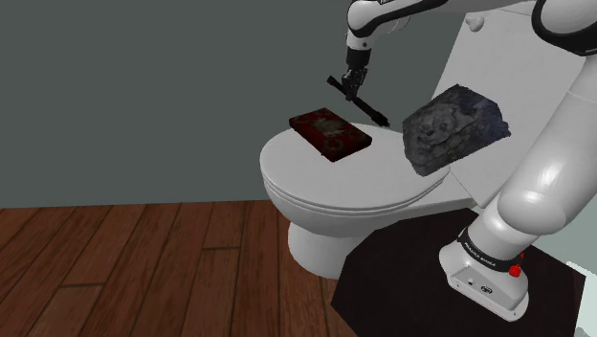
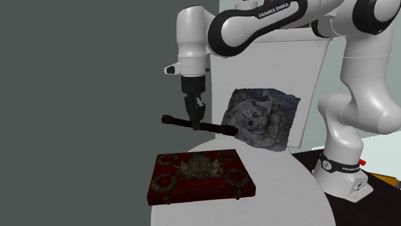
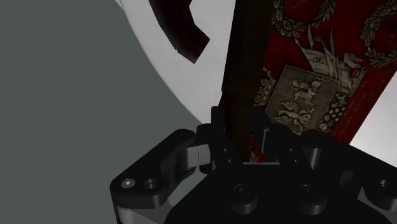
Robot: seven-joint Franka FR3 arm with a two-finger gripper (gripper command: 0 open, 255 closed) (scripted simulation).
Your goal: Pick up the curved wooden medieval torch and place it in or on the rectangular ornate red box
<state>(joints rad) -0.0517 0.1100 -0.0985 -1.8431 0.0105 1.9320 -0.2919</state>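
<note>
Torch held in the air above the red box.
The gripper's (image 2: 195, 123) fingers are clamped on the dark torch (image 2: 218, 129), holding it roughly level over the box (image 2: 199, 176), which lies near the toilet lid's (image 1: 364, 191) edge.

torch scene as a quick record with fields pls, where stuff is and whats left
torch: dark rod, in the air, roughly level, clamped in the hand
hand: shut on the torch, pointing down
red box: closed, flat on the toilet lid, gold crest on top
torch vs box: not touching; in the wrist view the box lies just below the torch
other: grey rock beside the box, near the tank
left to do: lower the torch onto the box, release
</note>
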